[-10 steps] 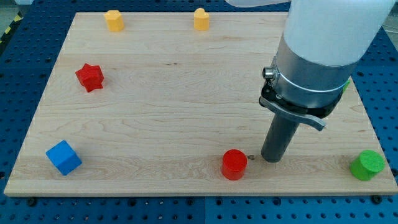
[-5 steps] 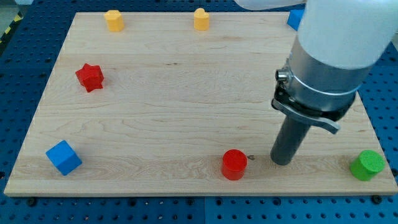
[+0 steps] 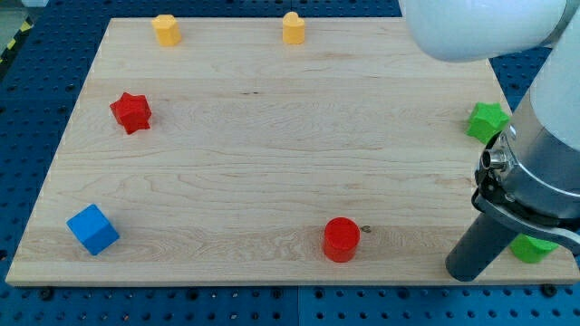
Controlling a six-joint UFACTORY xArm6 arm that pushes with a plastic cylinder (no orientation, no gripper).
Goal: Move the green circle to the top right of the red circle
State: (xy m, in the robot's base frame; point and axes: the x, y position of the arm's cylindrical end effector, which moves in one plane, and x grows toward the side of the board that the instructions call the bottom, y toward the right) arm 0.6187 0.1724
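My tip (image 3: 467, 274) sits at the lower right of the wooden surface (image 3: 254, 163), just left of the round green circle block (image 3: 535, 246), which the rod partly hides. There is no claw to open or shut. From this side a push could knock the green block off the right edge, away from the round red circle block (image 3: 342, 240). Being round, it points no way.
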